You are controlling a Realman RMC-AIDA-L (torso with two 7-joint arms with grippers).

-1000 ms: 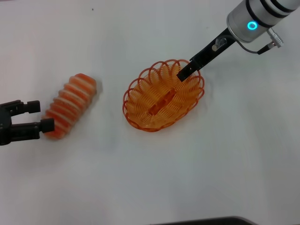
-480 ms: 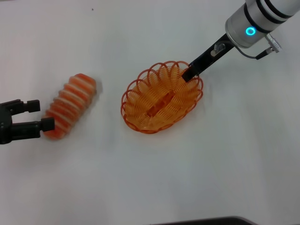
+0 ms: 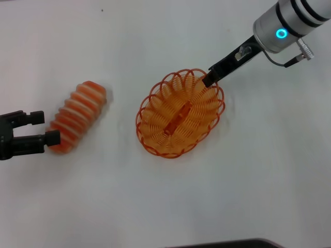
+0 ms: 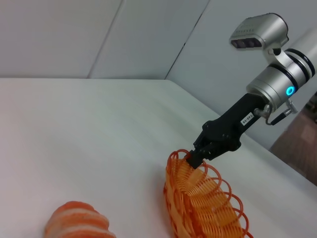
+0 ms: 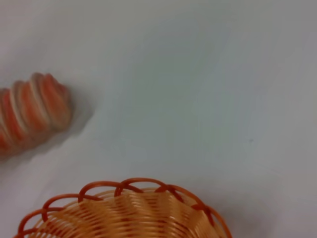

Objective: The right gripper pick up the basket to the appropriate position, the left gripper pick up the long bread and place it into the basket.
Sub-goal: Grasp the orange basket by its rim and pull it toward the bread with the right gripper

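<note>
The orange openwork basket (image 3: 180,114) sits mid-table; it also shows in the left wrist view (image 4: 205,206) and the right wrist view (image 5: 124,213). My right gripper (image 3: 209,79), seen also in the left wrist view (image 4: 194,158), is shut on the basket's far right rim. The long bread (image 3: 77,117), orange-red with cream stripes, lies to the left of the basket; it also shows in the left wrist view (image 4: 79,226) and the right wrist view (image 5: 32,106). My left gripper (image 3: 44,128) is open at the bread's near left end, one fingertip above it.
The white table (image 3: 243,175) spreads around the objects. A dark edge (image 3: 227,244) runs along the near side of the table.
The right gripper has turned the basket, so its long axis stands steeper and its near end has swung to the right. The left gripper and the bread have not moved.
</note>
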